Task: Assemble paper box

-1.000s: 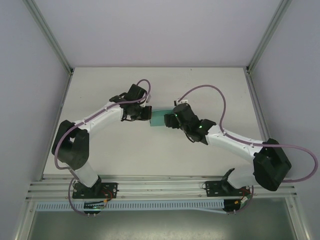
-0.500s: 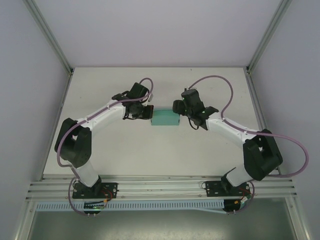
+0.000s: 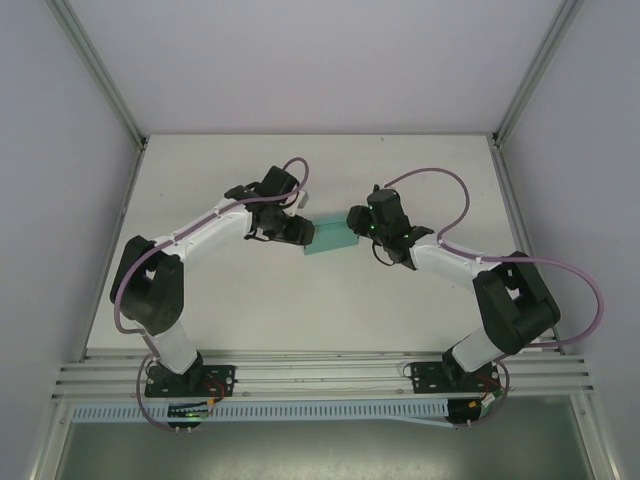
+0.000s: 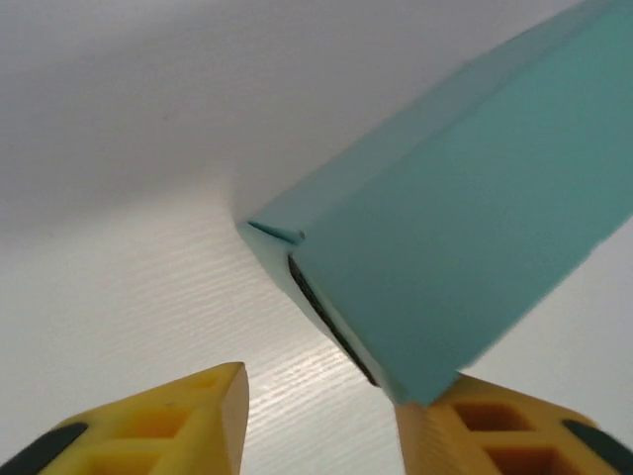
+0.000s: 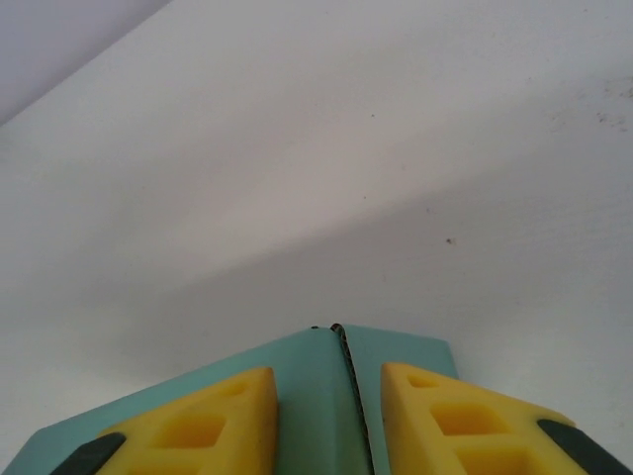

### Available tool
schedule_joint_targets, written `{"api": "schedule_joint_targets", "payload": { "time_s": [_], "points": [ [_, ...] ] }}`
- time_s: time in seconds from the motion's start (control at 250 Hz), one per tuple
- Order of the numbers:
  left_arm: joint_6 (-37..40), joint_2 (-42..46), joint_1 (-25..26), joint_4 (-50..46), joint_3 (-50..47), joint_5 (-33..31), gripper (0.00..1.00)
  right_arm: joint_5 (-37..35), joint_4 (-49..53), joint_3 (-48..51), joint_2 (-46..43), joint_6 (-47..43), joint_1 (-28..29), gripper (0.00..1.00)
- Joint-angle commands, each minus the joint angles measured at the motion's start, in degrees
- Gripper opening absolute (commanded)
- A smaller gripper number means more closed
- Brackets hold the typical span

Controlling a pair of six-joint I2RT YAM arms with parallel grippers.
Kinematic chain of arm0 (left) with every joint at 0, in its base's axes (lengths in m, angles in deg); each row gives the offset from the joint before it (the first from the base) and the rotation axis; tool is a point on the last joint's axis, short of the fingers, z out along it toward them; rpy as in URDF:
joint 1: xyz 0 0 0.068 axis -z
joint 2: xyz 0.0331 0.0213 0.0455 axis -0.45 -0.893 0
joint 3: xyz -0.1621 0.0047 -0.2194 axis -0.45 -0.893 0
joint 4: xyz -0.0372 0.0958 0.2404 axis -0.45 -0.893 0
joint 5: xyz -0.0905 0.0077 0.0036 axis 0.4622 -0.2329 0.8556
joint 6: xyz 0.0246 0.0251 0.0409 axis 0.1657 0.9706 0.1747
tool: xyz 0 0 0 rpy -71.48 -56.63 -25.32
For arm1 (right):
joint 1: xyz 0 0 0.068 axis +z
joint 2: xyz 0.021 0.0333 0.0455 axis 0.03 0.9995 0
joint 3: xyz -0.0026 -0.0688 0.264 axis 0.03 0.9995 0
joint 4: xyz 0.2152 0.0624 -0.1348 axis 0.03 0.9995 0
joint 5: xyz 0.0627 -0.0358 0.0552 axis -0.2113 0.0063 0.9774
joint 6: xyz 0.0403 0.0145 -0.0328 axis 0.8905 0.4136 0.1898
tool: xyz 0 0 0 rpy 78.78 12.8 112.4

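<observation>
Paper box (image 3: 331, 240) has skewed — left gripper (image 4: 318, 388) wide at corner, right gripper (image 5: 329, 371) unclear.

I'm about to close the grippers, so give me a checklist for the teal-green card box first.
1. Teal-green thin card box lies on the white table between the arms: ok.
2. Left gripper open: ok.
3. Box between left fingers: not ok, its corner sits at one finger.
4. Right gripper open, straddling a seam: ok.
5. Box end shut: not ok, dark gap shows.
6. Right fingers touching box: cannot tell.
</observation>
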Motion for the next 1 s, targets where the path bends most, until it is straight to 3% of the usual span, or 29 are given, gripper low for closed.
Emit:
{"api": "schedule_joint_targets", "payload": {
  "time_s": [0.0, 0.096, 0.28, 0.516, 0.703, 0.995],
  "points": [
    [-1.14, 3.44, -0.09, -1.73, 3.51, 2.49, 0.6, 1.48, 10.03, 3.7, 3.86, 1.67, 0.35, 0.32],
    [-2.3, 3.73, -1.63, -1.03, 4.36, 5.79, 0.63, 1.46, 9.92, 4.11, 4.09, 1.9, 0.38, 0.3],
    [-4.79, 1.94, -4.8, -0.08, 4.29, 5.67, 0.66, 1.74, 9.89, 4.74, 3.95, 1.92, 0.39, 0.28],
    [-6.32, -1.89, -7.48, 4.66, 1.32, 13.18, 0.63, 1.44, 10.45, 5.29, 3.66, 2.18, 0.64, 0.28],
    [-7.2, -1.56, -7.97, 8.09, -5.85, 13.98, 0.61, 1.16, 9.96, 5.99, 3.98, 2.76, 0.62, 0.27],
    [-7.92, -2.45, -9.01, 18.5, -20.13, 16.57, 0.41, 3.45, 3.71, 10.28, 5.3, -1.4, -0.2, 0.2]
  ]
}}
